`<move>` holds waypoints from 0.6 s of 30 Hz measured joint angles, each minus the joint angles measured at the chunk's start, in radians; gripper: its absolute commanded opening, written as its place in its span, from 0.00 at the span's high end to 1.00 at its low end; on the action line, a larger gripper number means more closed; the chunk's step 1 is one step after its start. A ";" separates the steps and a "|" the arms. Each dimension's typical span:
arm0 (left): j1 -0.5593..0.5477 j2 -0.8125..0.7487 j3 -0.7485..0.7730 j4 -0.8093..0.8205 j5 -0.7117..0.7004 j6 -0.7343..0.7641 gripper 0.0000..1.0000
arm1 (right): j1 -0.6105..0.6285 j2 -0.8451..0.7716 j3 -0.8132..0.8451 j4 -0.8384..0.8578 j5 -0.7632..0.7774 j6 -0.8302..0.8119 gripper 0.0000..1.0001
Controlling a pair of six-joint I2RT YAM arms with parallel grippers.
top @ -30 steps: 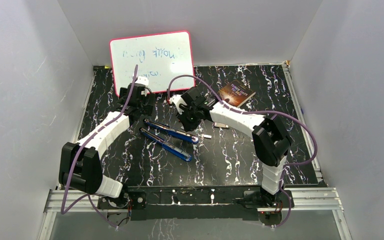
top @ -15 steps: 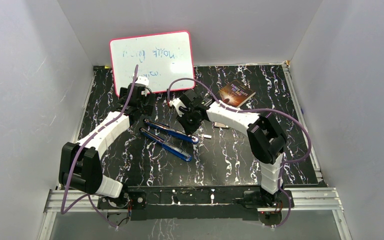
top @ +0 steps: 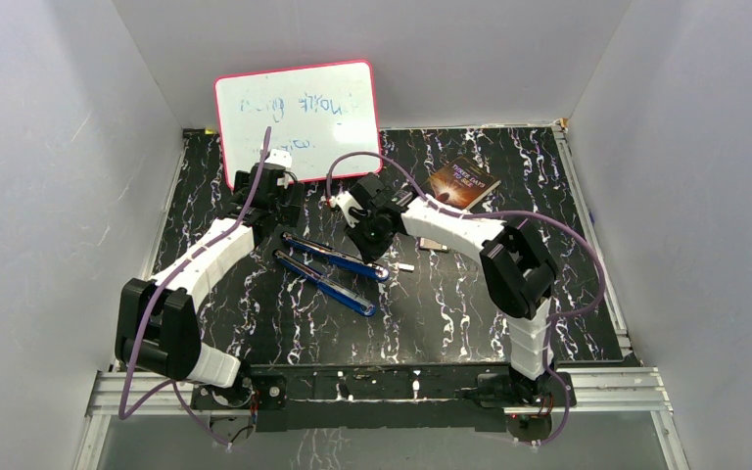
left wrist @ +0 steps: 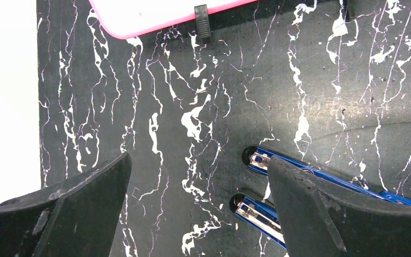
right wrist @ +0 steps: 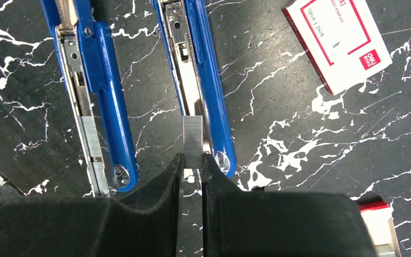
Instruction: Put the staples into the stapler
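R gripper [right wrist: 192, 163] fingers narrow, pinching the staples [right wrist: 193, 140]. The strip sits over the rail of the blue stapler [right wrist: 214, 91], which lies opened flat; contact unclear. L gripper [left wrist: 198, 160] fingers wide apart, gripping nothing, well above the table. White box [right wrist: 336, 42] nearby.

The black-fingered right gripper [right wrist: 192, 162] is shifting slightly leftward above the open blue metal stapler [top: 336, 261], its white arm's elbow swinging inward.
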 measured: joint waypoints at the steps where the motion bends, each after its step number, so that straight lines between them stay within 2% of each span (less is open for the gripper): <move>1: 0.000 0.000 0.000 0.000 0.000 0.001 0.02 | 0.000 0.006 0.003 0.001 0.001 0.000 1.00; 18: -0.006 0.000 0.000 0.000 -0.001 0.006 0.02 | 0.000 0.036 0.007 -0.006 0.015 -0.001 1.00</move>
